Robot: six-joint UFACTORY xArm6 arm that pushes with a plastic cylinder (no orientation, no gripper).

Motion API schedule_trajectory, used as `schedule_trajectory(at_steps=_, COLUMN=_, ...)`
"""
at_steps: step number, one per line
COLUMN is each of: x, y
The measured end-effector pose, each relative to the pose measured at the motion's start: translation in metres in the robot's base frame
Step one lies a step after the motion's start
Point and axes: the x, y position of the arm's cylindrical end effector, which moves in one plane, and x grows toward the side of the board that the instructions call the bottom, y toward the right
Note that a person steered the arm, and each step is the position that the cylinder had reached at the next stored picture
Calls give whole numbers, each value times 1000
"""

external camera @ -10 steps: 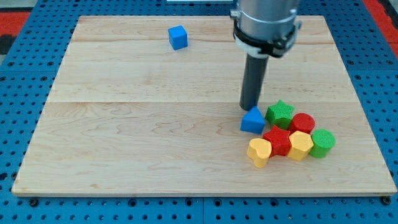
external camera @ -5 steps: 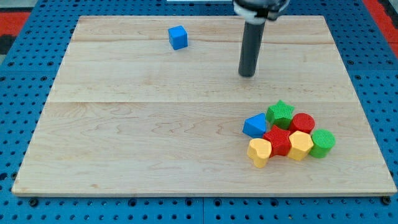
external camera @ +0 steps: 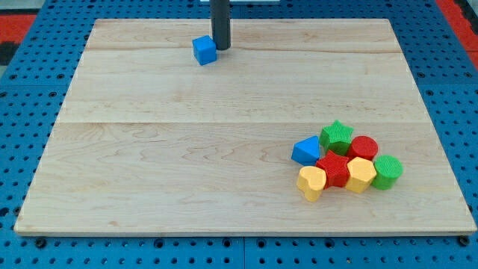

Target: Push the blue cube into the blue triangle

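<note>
Near the view's top, my tip [external camera: 221, 48] is touching the blue cube [external camera: 204, 50]; no pincer showing. Blue triangle [external camera: 305, 151] is sitting well apart from the cube on the board [external camera: 164, 149].

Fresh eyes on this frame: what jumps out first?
The tight cluster of coloured blocks at the view's lower right, with the blue triangle on its left edge beside a green star and a red block. Then the lone blue cube far off near the view's top, with my tip right against its right side. The wooden board between them is bare.
</note>
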Motion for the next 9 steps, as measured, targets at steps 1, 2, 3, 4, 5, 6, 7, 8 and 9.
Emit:
schedule_trajectory(at_steps=1, x=-24, y=-20)
schedule_trajectory(at_steps=2, x=-50, y=-35)
schedule_trajectory(at_steps=3, x=-18, y=-43)
schedule_trajectory(at_steps=4, x=22, y=-36)
schedule_trajectory(at_steps=5, x=36, y=-57)
schedule_trajectory(at_steps=6, x=58, y=-50)
schedule_trajectory(at_steps=7, x=92, y=-38)
schedule_trajectory(at_steps=8, x=113, y=-37)
schedule_trajectory(at_steps=9, x=121, y=3)
